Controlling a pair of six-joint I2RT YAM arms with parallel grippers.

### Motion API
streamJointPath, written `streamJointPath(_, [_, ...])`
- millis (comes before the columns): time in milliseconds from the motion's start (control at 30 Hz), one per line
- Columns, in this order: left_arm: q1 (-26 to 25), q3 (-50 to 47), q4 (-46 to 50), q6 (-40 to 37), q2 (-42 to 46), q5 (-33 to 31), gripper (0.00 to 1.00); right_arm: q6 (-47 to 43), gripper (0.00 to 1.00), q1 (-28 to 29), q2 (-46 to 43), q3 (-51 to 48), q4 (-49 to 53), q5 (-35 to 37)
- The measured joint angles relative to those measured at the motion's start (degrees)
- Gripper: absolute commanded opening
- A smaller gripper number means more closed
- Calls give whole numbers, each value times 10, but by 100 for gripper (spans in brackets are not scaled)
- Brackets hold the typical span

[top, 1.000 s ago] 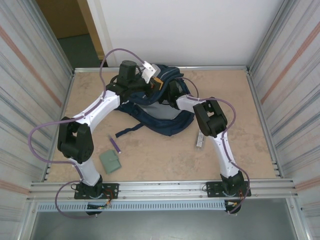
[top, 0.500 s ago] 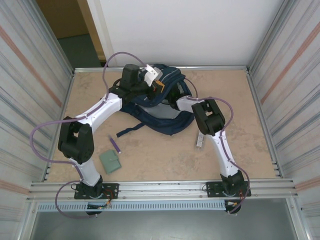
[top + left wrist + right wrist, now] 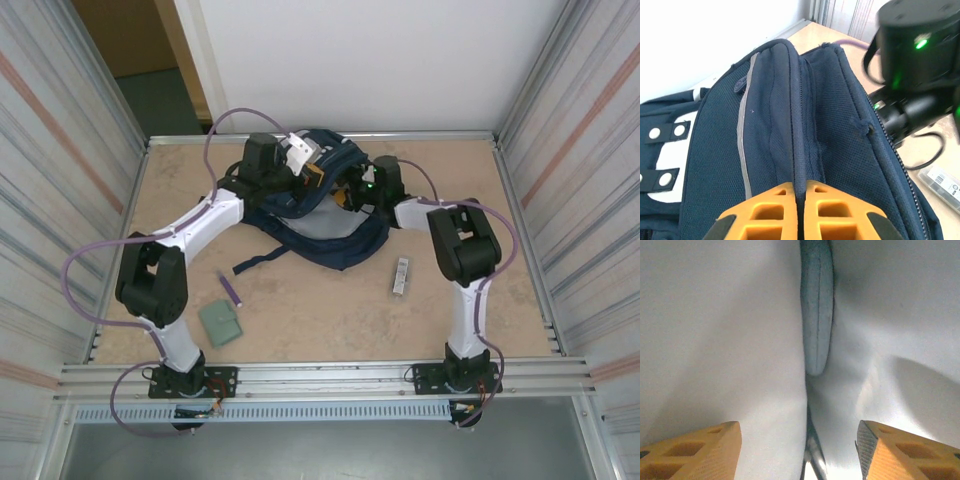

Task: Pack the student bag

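Note:
The student bag (image 3: pixel 338 247), navy with a pale stripe, lies at the back middle of the table. My left gripper (image 3: pixel 312 168) is shut on a raised fold of its navy fabric (image 3: pixel 805 125) beside the opening, the orange fingertips (image 3: pixel 782 192) pinching it. My right arm's wrist (image 3: pixel 375 184), green light on, reaches into the bag from the right. In the right wrist view my right gripper (image 3: pixel 797 432) stands open over pale lining (image 3: pixel 715 340), holding nothing. A slim grey-blue thing (image 3: pixel 817 310) stands between folds of the lining, with a dark metallic piece (image 3: pixel 813 460) below it.
On the table in front of the bag lie a purple pen (image 3: pixel 231 289), a green pad (image 3: pixel 219 323) and a small grey box with a label (image 3: pixel 401 276). A dark strap (image 3: pixel 262 261) trails from the bag toward the left. Metal walls close in the table.
My right gripper has opened and its wrist has moved up and to the right, the elbow swinging right and uncovering the grey box. The left gripper keeps its hold, lowered slightly.

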State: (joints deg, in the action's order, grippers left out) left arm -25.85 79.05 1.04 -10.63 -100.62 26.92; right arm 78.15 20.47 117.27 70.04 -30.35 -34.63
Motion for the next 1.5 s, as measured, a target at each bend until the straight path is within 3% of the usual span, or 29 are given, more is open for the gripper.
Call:
streamJointPath(167, [-1, -27, -18, 1, 0, -3, 0, -64, 63, -22, -106, -69, 73, 2])
streamJointPath(400, [-28, -36, -22, -11, -8, -48, 35, -192, 65, -40, -269, -143, 241, 55])
streamJointPath(600, [-101, -146, -49, 27, 23, -160, 42, -274, 69, -64, -401, -204, 387, 153])
streamJointPath(700, [-130, -208, -44, 72, 68, -186, 46, -312, 71, -58, -469, -208, 455, 218])
streamJointPath(800, [-127, -264, -34, 126, 148, -224, 63, -339, 72, -55, -536, -221, 488, 257])
streamJointPath(900, [-115, -282, 31, 203, 238, -281, 66, -371, 72, -33, -571, -235, 504, 271])
streamJointPath(1000, [-79, -272, 134, 287, 300, -292, 66, -421, 72, 63, -547, -212, 525, 275])
streamJointPath(1133, [-17, -257, 291, 381, 318, -295, 64, -483, 70, 198, -453, -141, 530, 258])
streamJointPath(1367, [97, -382, 445, 513, 374, -226, 58, -517, 67, 339, -259, -59, 492, 214])
streamJointPath(1500, [142, -422, 530, 576, 441, -226, 57, -519, 66, 393, -180, -19, 477, 196])
